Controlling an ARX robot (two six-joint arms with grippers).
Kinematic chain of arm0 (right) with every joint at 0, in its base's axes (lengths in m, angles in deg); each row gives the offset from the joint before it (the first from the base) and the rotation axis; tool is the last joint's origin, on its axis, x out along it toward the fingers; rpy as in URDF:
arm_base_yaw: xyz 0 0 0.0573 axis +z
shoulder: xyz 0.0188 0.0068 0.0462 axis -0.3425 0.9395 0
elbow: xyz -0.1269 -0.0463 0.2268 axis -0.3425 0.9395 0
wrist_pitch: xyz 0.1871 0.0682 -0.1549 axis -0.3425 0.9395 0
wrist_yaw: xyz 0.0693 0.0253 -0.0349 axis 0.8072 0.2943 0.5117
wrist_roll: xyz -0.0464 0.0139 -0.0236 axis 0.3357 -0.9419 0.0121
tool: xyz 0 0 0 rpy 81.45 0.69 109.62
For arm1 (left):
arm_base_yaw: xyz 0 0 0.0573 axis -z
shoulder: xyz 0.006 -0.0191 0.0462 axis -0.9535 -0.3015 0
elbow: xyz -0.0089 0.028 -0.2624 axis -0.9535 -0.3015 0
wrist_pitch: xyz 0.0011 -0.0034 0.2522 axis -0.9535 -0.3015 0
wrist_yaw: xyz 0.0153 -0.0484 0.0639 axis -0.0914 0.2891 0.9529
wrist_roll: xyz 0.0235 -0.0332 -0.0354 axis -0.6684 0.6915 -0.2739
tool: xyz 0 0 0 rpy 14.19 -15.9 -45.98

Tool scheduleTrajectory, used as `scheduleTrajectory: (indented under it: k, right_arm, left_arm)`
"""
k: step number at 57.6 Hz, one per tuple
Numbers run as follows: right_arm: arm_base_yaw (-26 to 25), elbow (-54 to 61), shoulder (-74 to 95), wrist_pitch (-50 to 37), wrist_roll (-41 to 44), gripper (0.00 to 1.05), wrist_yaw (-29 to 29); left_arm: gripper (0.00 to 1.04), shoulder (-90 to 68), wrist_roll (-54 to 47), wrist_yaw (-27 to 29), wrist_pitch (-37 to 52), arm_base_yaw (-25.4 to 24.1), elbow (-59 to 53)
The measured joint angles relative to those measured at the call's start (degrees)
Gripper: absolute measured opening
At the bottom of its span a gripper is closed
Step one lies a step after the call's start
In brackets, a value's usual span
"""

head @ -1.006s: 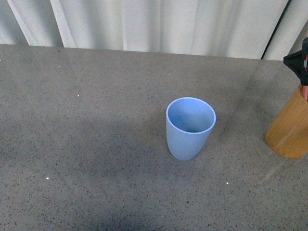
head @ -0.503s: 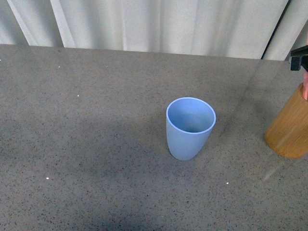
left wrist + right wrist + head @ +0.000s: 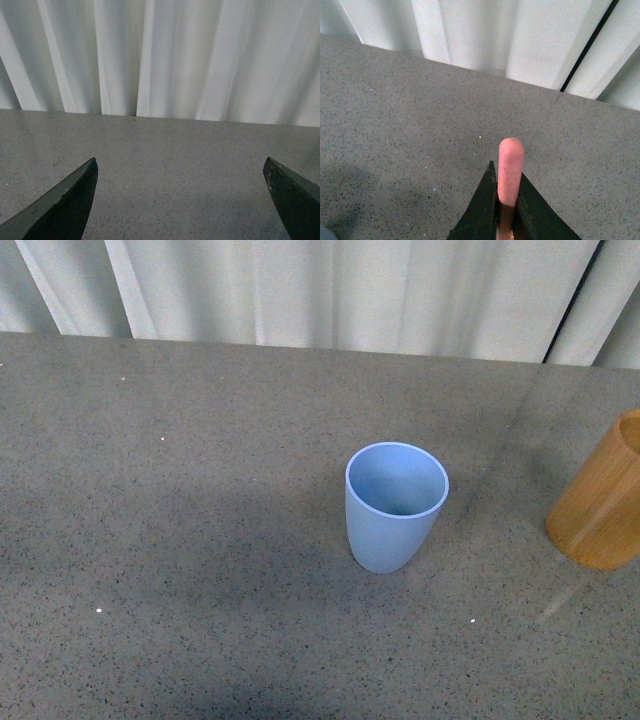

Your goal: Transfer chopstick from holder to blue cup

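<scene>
The light-blue cup [image 3: 396, 505] stands upright and empty at the middle of the grey table. At the right edge of the front view stands the orange-brown holder [image 3: 602, 497], partly cut off; neither arm shows in that view. In the right wrist view my right gripper [image 3: 506, 187] is shut on the pink chopstick [image 3: 510, 167], whose rounded end sticks out past the black fingertips. The left wrist view shows my left gripper [image 3: 181, 172] open, its dark fingers [image 3: 70, 205] wide apart over bare table.
A white curtain [image 3: 320, 290] hangs along the table's far edge. A dark vertical gap [image 3: 587, 45] splits the curtain at the right. A sliver of blue shows at the right wrist view's lower left corner [image 3: 324, 233].
The black right gripper, seen above the holder at the front view's right edge, has risen out of that view. The pink stick no longer shows at the holder's rim.
</scene>
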Motion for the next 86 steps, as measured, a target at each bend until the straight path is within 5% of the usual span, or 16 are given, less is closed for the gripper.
scheduleTrajectory:
  k: [20,40,86]
  right_arm:
    - [6.05,-10.29,-13.73,10.62,6.54,0.02,-6.1]
    - [25.62,-7.74,-9.9,2.25,-7.26,0.02,-8.28]
    - [28.04,-4.7,1.77,-6.47,-10.1,0.02,-8.13]
  left_arm:
    - [0.98,0.0,0.0,0.0,0.0,0.02,0.0]
    - [0.98,0.0,0.0,0.0,0.0,0.0,0.0]
    - [0.98,0.0,0.0,0.0,0.0,0.02,0.0]
